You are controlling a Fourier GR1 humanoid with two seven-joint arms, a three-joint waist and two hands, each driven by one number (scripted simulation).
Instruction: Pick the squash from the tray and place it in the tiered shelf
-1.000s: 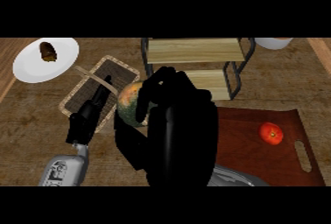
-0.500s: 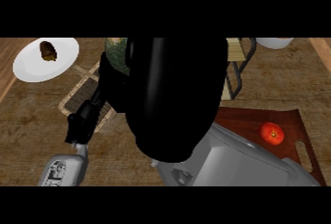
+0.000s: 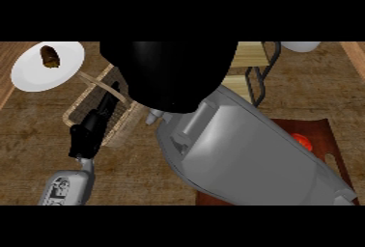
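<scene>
Black right hand (image 3: 171, 72) fills the upper centre, before the wooden tiered shelf (image 3: 254, 51); I can't make out its fingers, and the squash is out of sight. Black left hand (image 3: 89, 132), fingers straight together, lies over the woven basket (image 3: 122, 124) at left.

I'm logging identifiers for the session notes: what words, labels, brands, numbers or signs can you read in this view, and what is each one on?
No text is readable.
On the left forearm: dark markings on its grey casing, too blurred to read.
On the plate, basket, tray and right forearm: no markings seen.
On the tiered shelf: none seen, but it is mostly hidden behind the right hand.
</scene>
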